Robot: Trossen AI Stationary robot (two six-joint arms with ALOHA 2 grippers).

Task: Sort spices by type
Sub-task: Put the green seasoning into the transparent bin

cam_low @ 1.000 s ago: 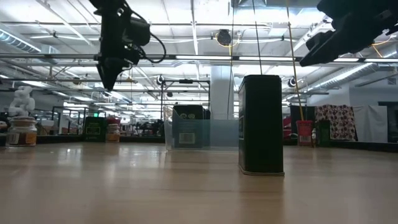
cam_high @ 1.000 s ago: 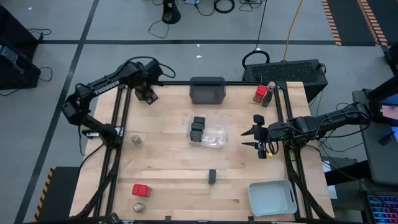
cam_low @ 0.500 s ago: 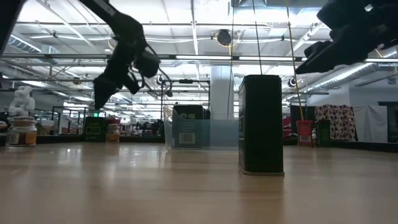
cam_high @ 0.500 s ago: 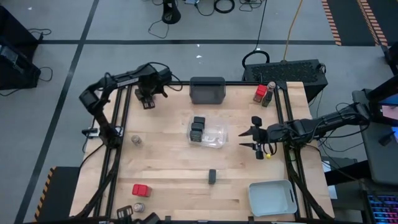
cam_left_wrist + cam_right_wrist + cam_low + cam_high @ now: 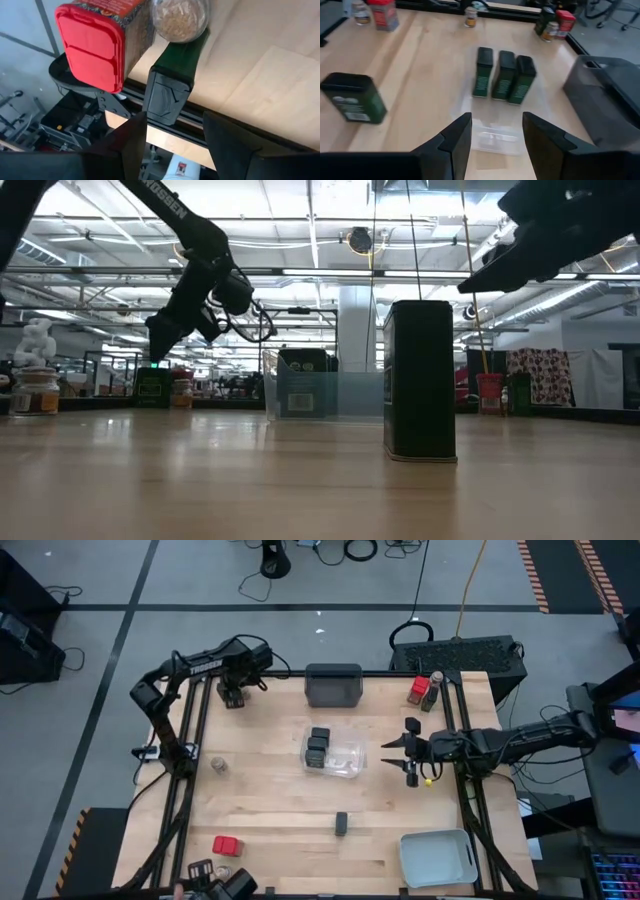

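At the table's far left corner, a red-topped spice (image 5: 95,45), a black boxy spice (image 5: 172,82) and a round clear jar (image 5: 180,17) stand close together. My left gripper (image 5: 232,697) hangs open just above them, tipped downward, and touches none; in its wrist view the black box lies ahead of the gap (image 5: 175,150). Three black boxes (image 5: 502,75) lie in the clear tray (image 5: 345,762). My right gripper (image 5: 398,755) hovers open to the tray's right, above the table. A lone black box (image 5: 341,823) stands near the front.
A dark grey tray (image 5: 333,685) sits at the far middle and a pale grey tray (image 5: 437,857) at the near right. There are loose spices elsewhere: a jar (image 5: 218,765) at the left, a red one (image 5: 226,845) with a jar (image 5: 224,872) near left, and three (image 5: 425,690) far right.
My left gripper has come down toward the spices at the far left corner, rolling and tipping over as it sank, and has stayed open. My right gripper has edged toward the clear tray, still open. No spice has moved.
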